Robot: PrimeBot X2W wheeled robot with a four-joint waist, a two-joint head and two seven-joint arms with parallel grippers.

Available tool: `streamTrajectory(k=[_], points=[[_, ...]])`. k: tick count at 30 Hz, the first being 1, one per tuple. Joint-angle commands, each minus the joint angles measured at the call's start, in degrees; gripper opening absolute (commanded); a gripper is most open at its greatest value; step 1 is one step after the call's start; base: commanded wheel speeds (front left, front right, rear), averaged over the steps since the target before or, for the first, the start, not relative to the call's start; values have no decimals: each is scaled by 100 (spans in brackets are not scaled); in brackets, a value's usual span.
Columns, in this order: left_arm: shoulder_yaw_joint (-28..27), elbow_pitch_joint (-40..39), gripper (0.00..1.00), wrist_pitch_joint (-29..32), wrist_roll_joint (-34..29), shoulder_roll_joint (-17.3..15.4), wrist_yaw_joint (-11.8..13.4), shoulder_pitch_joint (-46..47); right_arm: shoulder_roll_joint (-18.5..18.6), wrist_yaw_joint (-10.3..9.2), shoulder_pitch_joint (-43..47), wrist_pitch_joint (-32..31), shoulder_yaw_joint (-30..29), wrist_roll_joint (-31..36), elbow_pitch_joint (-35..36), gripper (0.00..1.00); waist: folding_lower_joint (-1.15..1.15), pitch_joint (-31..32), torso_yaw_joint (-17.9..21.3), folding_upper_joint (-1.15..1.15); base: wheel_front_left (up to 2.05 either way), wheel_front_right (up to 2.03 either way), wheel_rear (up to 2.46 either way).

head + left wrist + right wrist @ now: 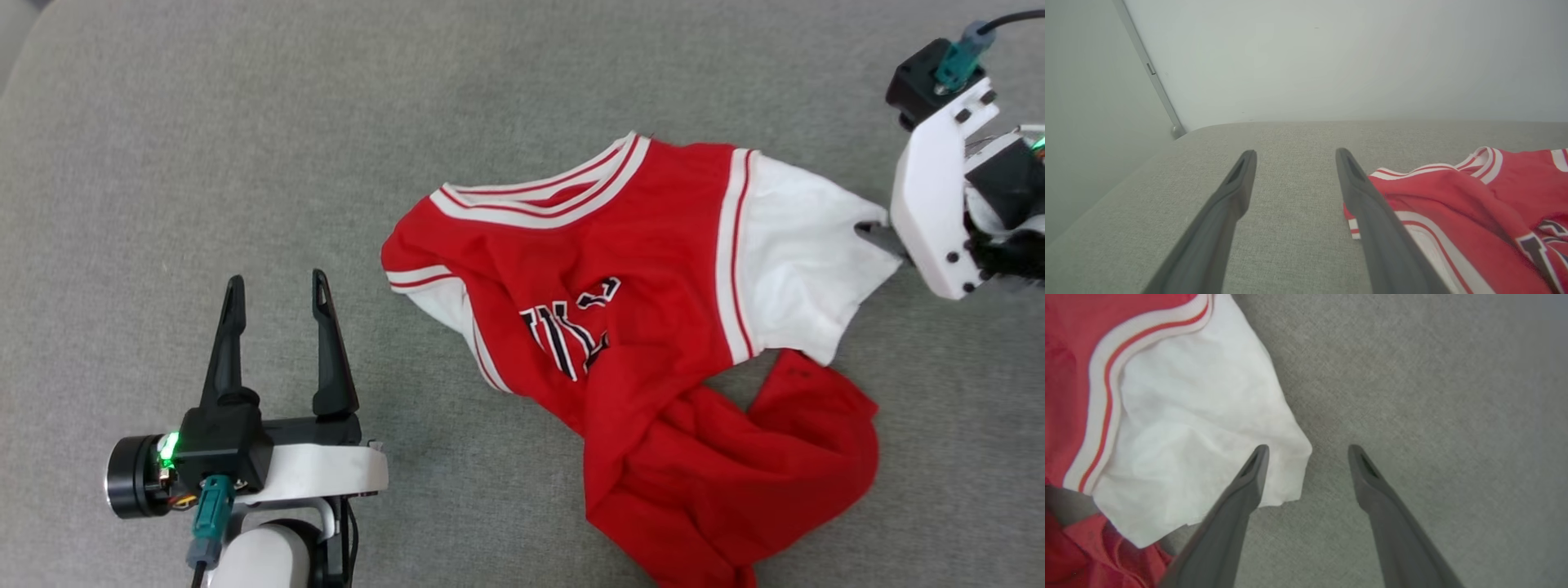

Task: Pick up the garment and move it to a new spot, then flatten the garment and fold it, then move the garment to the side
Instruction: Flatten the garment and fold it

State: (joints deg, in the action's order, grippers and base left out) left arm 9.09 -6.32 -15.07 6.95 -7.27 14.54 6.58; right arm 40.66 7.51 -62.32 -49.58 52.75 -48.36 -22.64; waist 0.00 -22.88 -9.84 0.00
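The garment lies crumpled in the middle of the grey cushion: a red jersey with white sleeves, striped collar and black letters. Its lower half is bunched toward me. My left gripper stands open at the lower left, apart from the garment's left sleeve. In the left wrist view the garment lies just right of that open gripper. My right gripper is open above the outer corner of the white sleeve, with one finger over the cloth and the other over bare cushion. One of its fingers shows at the sleeve's edge.
The grey fabric cushion spreads wide on all sides of the garment. Its far edge meets a pale wall with a thin metal strip at the left corner.
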Motion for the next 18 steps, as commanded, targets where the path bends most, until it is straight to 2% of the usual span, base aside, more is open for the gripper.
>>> streamTrajectory(k=[1,6,8,9,10,13,18], points=[[-20,-21,100,-14,-48,56,-49,97,-84,-4,-47,51,124,4,-160,100,0,-231,-157,0,0,0,0],[-126,22,100,-14,-117,199,-195,153,-304,-4,432,162,751,-66,-674,100,0,-368,-195,0,0,0,0],[-183,54,100,-14,-134,233,-229,161,-406,-3,553,388,919,-133,-766,100,0,-350,-163,0,0,0,0],[-211,70,100,-14,-161,250,-235,147,-440,-3,547,543,959,-134,-774,58,0,-325,-134,0,0,0,0],[-245,90,100,-14,-178,265,-246,123,-452,-3,502,727,982,-125,-778,0,0,-280,-102,0,0,0,0],[-353,143,100,-14,-236,281,-292,23,-358,-3,289,1261,975,-169,-711,0,0,-63,22,0,0,0,0],[-517,191,100,-14,-318,276,-348,-182,59,-6,41,2023,962,-357,-374,0,0,352,278,0,0,0,0]])
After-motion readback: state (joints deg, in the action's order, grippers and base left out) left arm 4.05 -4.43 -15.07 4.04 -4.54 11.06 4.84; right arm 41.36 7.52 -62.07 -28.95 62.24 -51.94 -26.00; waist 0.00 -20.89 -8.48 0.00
